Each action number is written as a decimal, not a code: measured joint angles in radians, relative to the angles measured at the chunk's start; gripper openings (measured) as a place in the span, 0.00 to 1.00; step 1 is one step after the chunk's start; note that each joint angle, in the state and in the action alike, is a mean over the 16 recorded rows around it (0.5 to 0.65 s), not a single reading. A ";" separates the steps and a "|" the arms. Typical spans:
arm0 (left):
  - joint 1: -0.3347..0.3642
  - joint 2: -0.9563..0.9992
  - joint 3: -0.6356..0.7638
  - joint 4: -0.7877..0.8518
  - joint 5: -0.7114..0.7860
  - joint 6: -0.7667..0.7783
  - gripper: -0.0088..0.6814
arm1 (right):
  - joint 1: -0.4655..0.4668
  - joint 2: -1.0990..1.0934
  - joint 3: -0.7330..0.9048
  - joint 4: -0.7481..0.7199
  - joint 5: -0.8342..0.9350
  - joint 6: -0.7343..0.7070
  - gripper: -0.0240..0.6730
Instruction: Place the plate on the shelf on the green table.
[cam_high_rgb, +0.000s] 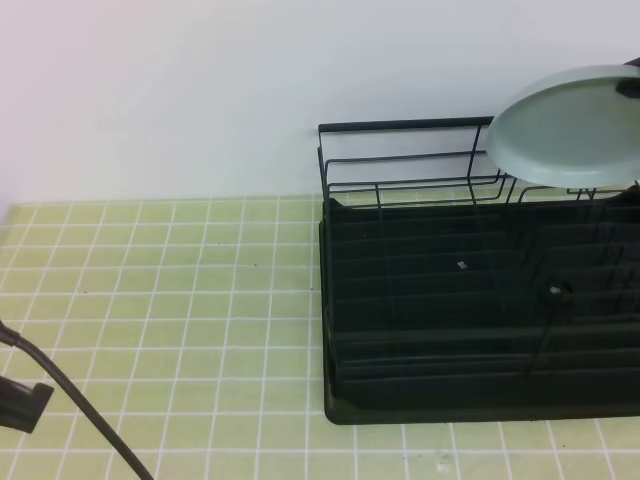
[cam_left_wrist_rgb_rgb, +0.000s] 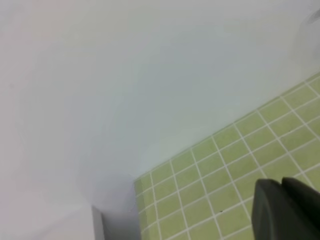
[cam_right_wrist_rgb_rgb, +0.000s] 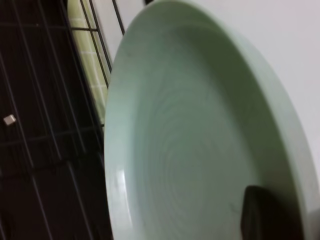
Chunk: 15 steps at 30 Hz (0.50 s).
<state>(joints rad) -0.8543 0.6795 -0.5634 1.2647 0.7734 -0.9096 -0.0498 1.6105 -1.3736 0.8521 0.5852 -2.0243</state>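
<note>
While the right jaws pinch its rim, the plate (cam_high_rgb: 570, 130) hangs above the shelf (cam_high_rgb: 480, 320).

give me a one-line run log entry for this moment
stage: carry | plate: held tilted above dish rack back right | right end effector: shut on plate | left end effector: shut, idle over green tiled table

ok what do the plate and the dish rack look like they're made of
The plate: pale green, glossy, with faint concentric rings and a soft highlight near its rim; probably glazed ceramic, though melamine can't be ruled out. The dish rack: a matte black ribbed base that looks like plastic, with thin black wire rails, likely coated metal.
</note>
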 joint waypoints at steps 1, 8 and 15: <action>0.000 0.000 0.000 0.001 -0.004 -0.001 0.01 | 0.000 0.003 0.000 0.000 0.001 0.000 0.03; 0.000 0.000 0.000 0.004 -0.030 -0.007 0.01 | 0.000 0.016 0.000 0.003 0.025 0.002 0.03; 0.000 0.000 0.000 0.005 -0.045 -0.011 0.01 | 0.000 0.023 0.000 -0.005 0.035 -0.005 0.03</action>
<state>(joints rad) -0.8543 0.6795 -0.5634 1.2699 0.7280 -0.9204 -0.0498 1.6337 -1.3736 0.8466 0.6198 -2.0291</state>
